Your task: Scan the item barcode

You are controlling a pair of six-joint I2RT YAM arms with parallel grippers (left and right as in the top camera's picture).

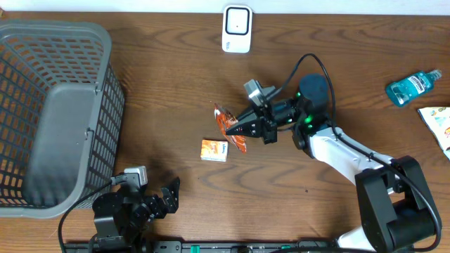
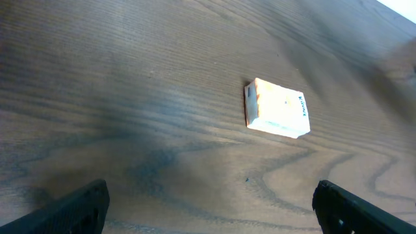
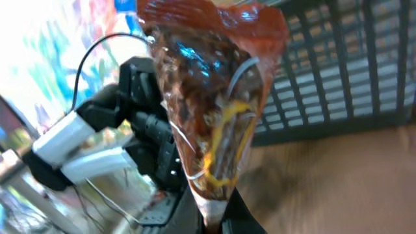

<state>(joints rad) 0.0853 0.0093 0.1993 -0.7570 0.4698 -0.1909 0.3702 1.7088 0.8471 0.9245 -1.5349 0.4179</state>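
Snack bag [image 1: 226,125], orange-brown, is held over the middle of the table [image 1: 140,70], one end pinched tight in our right gripper [image 1: 242,128]. Our left gripper [image 1: 167,195] stands wide open and empty by the basket [image 1: 42,105]. We can read no print on the bag, nor the blue mark on the small box [image 1: 214,150] just beside it.

We see a grey mesh basket [image 1: 105,119] on the wooden table's [image 1: 169,84] left side, a blue mouthwash bottle [image 1: 413,87] far right, and a printed packet [image 1: 437,123] just below it.
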